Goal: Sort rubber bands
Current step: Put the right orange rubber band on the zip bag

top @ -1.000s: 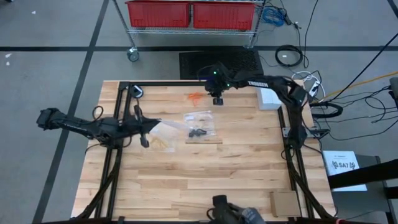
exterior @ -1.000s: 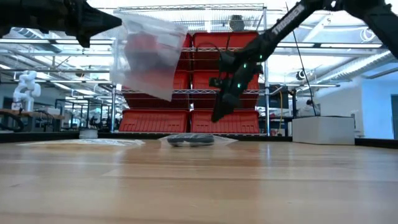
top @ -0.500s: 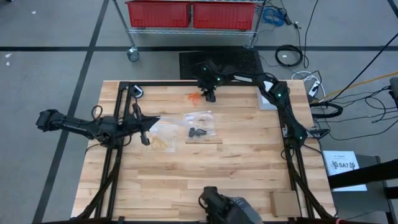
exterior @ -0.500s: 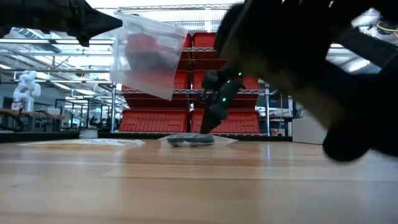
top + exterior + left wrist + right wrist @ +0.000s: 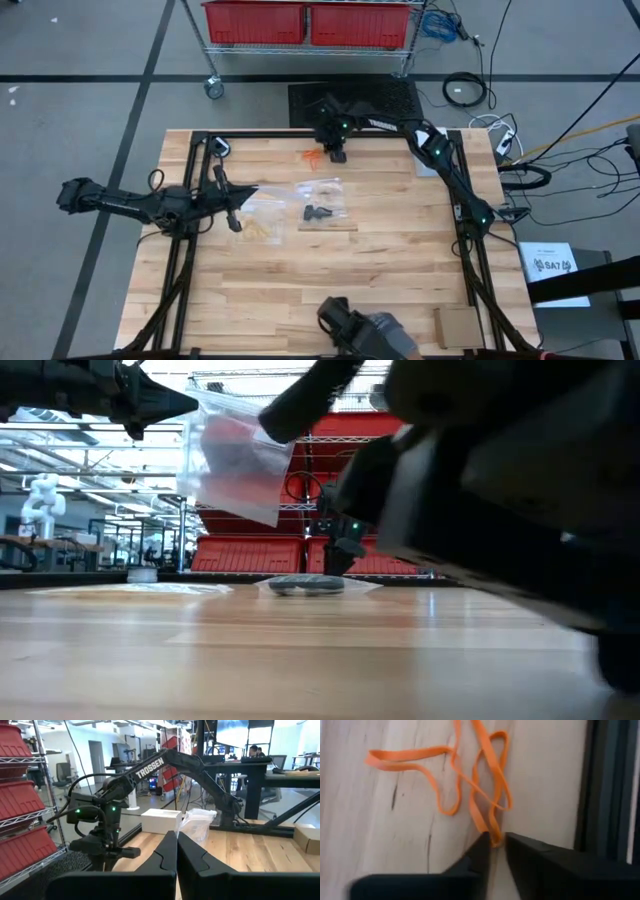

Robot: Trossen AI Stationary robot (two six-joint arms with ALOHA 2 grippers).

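Observation:
The orange rubber bands (image 5: pixel 315 157) (image 5: pixel 470 785) lie tangled on the wood near the table's far edge. My right gripper (image 5: pixel 337 152) (image 5: pixel 497 842) stands over them, pointing down, its fingers closed on one loop. The black bands (image 5: pixel 317 212) rest on a flat clear bag (image 5: pixel 325 192) at mid table. The pale yellow bands (image 5: pixel 262 230) lie on another flat clear bag left of them. My left gripper (image 5: pixel 232 215) (image 5: pixel 176 842), at the table's left, is shut on another clear plastic bag (image 5: pixel 240 455). My left gripper pinches the clear bag by its top corner (image 5: pixel 195 398), its fingers level and pointing toward the table's right. The bag hangs below the fingers, lifted clear of the table. My right gripper pinches the end of one orange loop (image 5: pixel 495 836) between its two fingertips, from above, pointing down. The rest of the tangle lies slack on the wood.
A black frame rail (image 5: pixel 300 135) (image 5: pixel 605 785) runs along the far edge, right beside the orange bands. A white box (image 5: pixel 432 158) sits at the far right, a cardboard piece (image 5: pixel 458 326) at the near right corner. Open wood lies toward the near edge.
My right gripper has moved toward the table's left and far edge and come down onto the orange bands. My left gripper has kept the bag hanging in about the same place.

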